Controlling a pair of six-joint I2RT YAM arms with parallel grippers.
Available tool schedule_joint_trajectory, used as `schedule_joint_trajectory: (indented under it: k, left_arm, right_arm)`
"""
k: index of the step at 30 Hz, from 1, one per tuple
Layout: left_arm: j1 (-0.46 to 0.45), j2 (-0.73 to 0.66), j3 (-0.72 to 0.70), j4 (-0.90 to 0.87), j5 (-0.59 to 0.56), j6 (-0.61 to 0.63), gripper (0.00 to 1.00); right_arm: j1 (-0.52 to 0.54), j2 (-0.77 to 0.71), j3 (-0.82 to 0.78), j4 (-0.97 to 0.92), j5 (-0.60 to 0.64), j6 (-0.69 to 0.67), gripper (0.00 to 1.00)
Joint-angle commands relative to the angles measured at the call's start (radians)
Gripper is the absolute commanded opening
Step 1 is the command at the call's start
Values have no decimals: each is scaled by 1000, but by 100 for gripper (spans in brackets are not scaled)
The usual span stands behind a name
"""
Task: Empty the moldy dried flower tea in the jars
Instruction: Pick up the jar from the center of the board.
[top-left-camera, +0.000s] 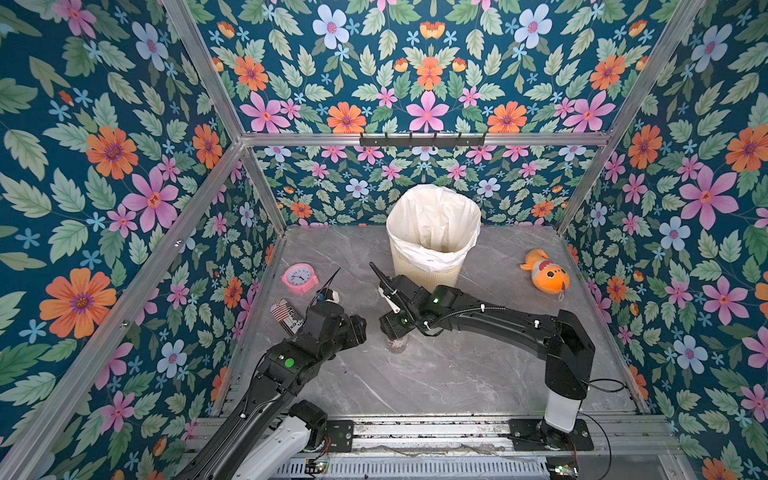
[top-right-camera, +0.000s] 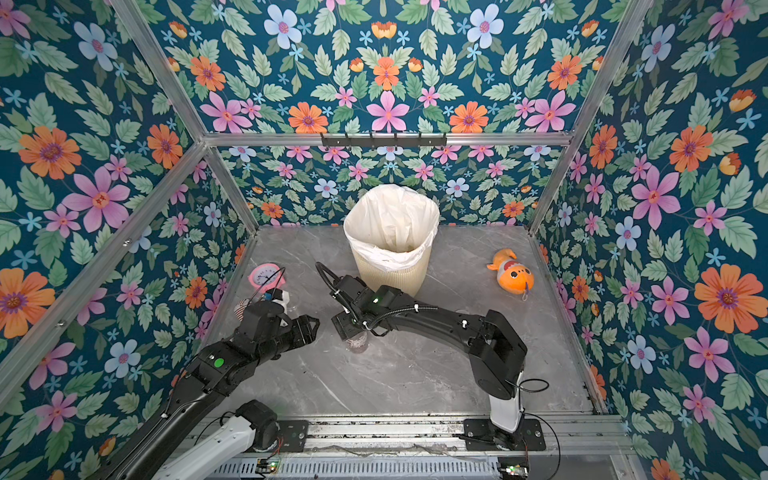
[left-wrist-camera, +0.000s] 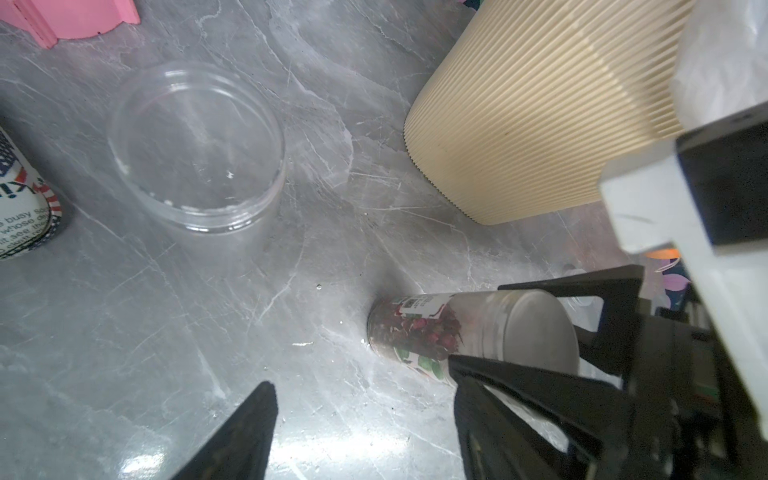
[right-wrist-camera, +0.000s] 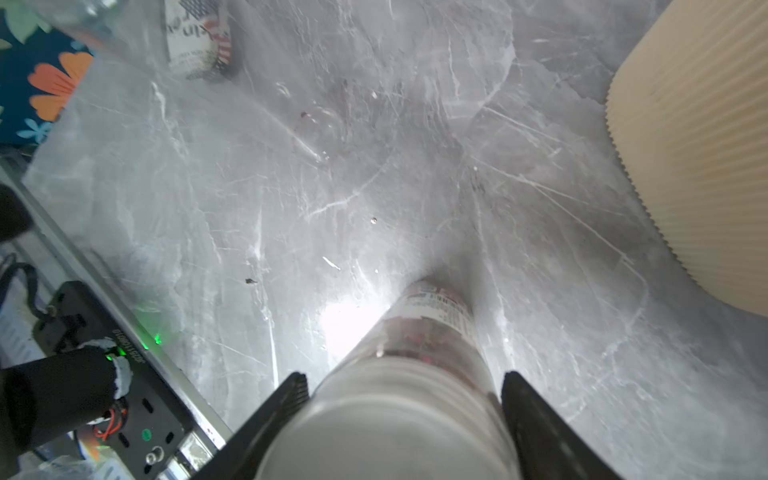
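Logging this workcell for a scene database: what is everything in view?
table: 1, grey marble, cell floor
bin: 1, cream ribbed with white liner, back centre
alarm clock: 1, pink, back left
drink can: 1, white with red-and-blue flag print, left edge
plush toy: 1, orange, back right
clear jar: 1, transparent, open, near the can
labelled jar: 1, clear, white lid, upright mid-table
dried flower tea: 1 mass, reddish-brown, inside labelled jar
hook rail: 1, black, back wall
left gripper: 1, black, open, empty
right gripper: 1, black, straddling labelled jar's lid
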Motion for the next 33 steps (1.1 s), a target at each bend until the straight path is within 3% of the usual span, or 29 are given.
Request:
schedule_joint_trajectory:
  k: [1,8,16,26,33]
  left_arm:
    - [5,12,1,21,16,19,70]
    - [13,25,-1,46,35,32,70]
    - [16,38,-6,118,114,64,74]
    - [6,122,-22,414,358,246,78]
    - [-135,232,15,629,397,463,79]
  right_arm:
    - [7,-6,-3,-56,46,-2,75]
    - [6,-22,-11,-61,51,10,63]
    - [-7,-103,-50,-65,63,21,61]
    - [-185,-400,-275,66,-203,118,60]
    - [-347,-566,-379,83,-382,165,59]
